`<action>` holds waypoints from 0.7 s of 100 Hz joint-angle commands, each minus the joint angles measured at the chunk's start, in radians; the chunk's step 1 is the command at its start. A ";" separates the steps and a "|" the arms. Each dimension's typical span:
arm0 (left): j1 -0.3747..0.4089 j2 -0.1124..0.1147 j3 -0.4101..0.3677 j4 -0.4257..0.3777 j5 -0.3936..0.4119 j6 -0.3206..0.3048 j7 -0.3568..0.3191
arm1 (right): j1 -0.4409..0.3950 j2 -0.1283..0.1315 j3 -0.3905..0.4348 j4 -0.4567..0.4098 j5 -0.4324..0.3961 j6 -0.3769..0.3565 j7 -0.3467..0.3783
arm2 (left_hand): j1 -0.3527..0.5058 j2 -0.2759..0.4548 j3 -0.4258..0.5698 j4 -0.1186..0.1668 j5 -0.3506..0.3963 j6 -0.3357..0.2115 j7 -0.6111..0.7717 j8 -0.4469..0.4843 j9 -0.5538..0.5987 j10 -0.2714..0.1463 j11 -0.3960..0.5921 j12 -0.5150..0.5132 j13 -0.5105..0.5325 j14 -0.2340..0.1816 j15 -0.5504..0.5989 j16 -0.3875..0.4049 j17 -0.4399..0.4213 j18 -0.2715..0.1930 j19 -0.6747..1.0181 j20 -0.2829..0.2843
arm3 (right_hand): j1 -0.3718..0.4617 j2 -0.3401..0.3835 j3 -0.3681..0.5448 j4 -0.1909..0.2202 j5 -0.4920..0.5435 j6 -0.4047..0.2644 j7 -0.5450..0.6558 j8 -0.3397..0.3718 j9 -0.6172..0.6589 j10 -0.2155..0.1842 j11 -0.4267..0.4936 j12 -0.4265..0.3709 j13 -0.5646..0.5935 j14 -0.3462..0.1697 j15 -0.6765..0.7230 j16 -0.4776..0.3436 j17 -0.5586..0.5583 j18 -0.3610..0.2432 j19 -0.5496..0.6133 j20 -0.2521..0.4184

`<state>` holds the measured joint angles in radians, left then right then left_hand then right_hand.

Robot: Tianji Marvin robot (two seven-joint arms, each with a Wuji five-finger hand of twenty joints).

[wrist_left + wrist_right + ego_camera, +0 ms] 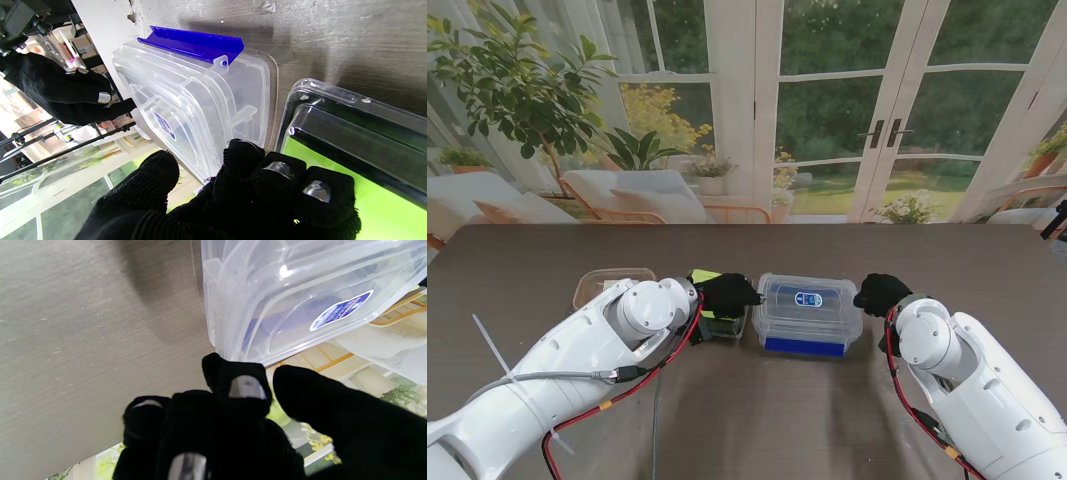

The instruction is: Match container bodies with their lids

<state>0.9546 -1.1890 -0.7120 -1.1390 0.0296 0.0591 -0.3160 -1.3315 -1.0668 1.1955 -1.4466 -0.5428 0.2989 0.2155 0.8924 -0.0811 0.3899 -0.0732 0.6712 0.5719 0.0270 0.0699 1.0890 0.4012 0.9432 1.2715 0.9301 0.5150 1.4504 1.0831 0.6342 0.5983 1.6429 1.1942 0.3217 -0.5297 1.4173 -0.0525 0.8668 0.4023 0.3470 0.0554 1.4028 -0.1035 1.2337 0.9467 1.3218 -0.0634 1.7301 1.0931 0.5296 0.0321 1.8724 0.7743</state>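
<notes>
Clear lidded box sits centre; left hand at its 9 o'clock, right hand at 3 o'clock, whether either is grasping it I cannot tell.

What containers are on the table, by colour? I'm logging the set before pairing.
Clear with blue latch, lid on: 1
Black with green inside: 1
Clear, shallow, far left: 1
Total: 3
</notes>
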 commanded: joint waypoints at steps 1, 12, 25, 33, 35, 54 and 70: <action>0.007 0.000 -0.007 -0.015 0.008 0.006 -0.021 | -0.011 -0.013 -0.014 -0.007 0.001 -0.008 0.021 | -0.021 -0.027 -0.014 0.007 -0.014 -0.082 0.010 0.005 -0.004 0.026 0.001 -0.003 -0.002 0.059 -0.002 0.018 -0.005 -0.039 0.006 0.028 | -0.004 0.005 0.102 0.000 -0.009 -0.291 0.027 0.015 0.044 0.029 0.015 -0.006 -0.002 -0.112 0.073 -0.001 0.674 0.021 0.221 -0.021; 0.018 0.009 -0.022 -0.034 0.022 0.017 -0.024 | -0.010 -0.013 -0.016 -0.008 0.001 -0.007 0.021 | -0.020 -0.027 -0.016 0.007 -0.015 -0.081 0.010 0.005 -0.004 0.026 0.001 -0.003 -0.002 0.059 -0.002 0.019 -0.007 -0.037 0.005 0.029 | -0.004 0.005 0.102 0.000 -0.010 -0.291 0.028 0.016 0.044 0.029 0.015 -0.006 -0.002 -0.112 0.073 -0.001 0.674 0.021 0.221 -0.022; 0.029 0.017 -0.037 -0.050 0.035 0.026 -0.026 | -0.010 -0.013 -0.019 -0.009 0.003 -0.007 0.020 | -0.020 -0.026 -0.018 0.007 -0.014 -0.081 0.010 0.005 -0.003 0.026 -0.001 -0.005 -0.002 0.059 -0.003 0.019 -0.007 -0.036 0.005 0.031 | -0.004 0.005 0.102 0.000 -0.010 -0.290 0.029 0.016 0.044 0.029 0.015 -0.007 -0.002 -0.111 0.073 -0.001 0.674 0.021 0.222 -0.022; 0.032 0.019 -0.041 -0.054 0.038 0.029 -0.028 | -0.010 -0.013 -0.021 -0.010 0.003 -0.006 0.020 | -0.021 -0.026 -0.019 0.007 -0.011 -0.080 0.012 0.005 -0.001 0.027 -0.001 -0.005 -0.002 0.059 -0.003 0.019 -0.007 -0.035 0.005 0.032 | -0.003 0.005 0.102 0.000 -0.010 -0.289 0.030 0.016 0.044 0.028 0.015 -0.007 -0.002 -0.112 0.072 -0.001 0.674 0.021 0.222 -0.022; 0.032 0.020 -0.041 -0.054 0.038 0.029 -0.029 | -0.010 -0.013 -0.021 -0.011 0.003 -0.005 0.021 | -0.020 -0.026 -0.019 0.008 -0.010 -0.079 0.012 0.005 -0.001 0.028 -0.001 -0.005 -0.002 0.059 -0.003 0.019 -0.007 -0.034 0.005 0.032 | -0.004 0.004 0.102 0.000 -0.011 -0.289 0.030 0.016 0.044 0.028 0.015 -0.007 -0.003 -0.109 0.073 -0.001 0.674 0.021 0.222 -0.022; 0.031 0.022 -0.040 -0.056 0.037 0.035 -0.038 | -0.010 -0.012 -0.023 -0.015 0.001 0.000 0.024 | -0.020 -0.025 -0.021 0.008 -0.008 -0.080 0.012 0.005 -0.001 0.027 -0.002 -0.006 -0.001 0.063 -0.006 0.018 -0.007 -0.033 0.004 0.034 | -0.003 0.005 0.101 0.000 -0.011 -0.289 0.032 0.017 0.044 0.029 0.015 -0.007 -0.002 -0.109 0.073 -0.002 0.674 0.021 0.222 -0.022; 0.028 0.025 -0.038 -0.058 0.039 0.041 -0.047 | -0.012 -0.011 -0.023 -0.019 -0.003 0.008 0.028 | -0.019 -0.023 -0.026 0.008 -0.007 -0.080 0.013 0.005 -0.001 0.029 -0.004 -0.007 -0.001 0.063 -0.006 0.019 -0.006 -0.032 0.003 0.035 | -0.004 0.005 0.101 0.000 -0.013 -0.288 0.032 0.017 0.044 0.029 0.014 -0.007 -0.002 -0.110 0.073 -0.002 0.674 0.021 0.222 -0.022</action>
<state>0.9855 -1.1645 -0.7486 -1.1897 0.0686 0.0951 -0.3394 -1.3312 -1.0669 1.1840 -1.4553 -0.5442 0.3055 0.2189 0.8916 -0.0811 0.3860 -0.0732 0.6789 0.5003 0.0280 0.0690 1.0889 0.4014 0.9419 1.2709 0.9301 0.5167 1.4425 1.0832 0.6339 0.5981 1.6334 1.2037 0.3217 -0.5297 1.4173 -0.0525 0.8569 0.3980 0.3470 0.0559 1.4027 -0.1035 1.2338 0.9464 1.3218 -0.0635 1.7301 1.0931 0.5297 0.0331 1.8733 0.7743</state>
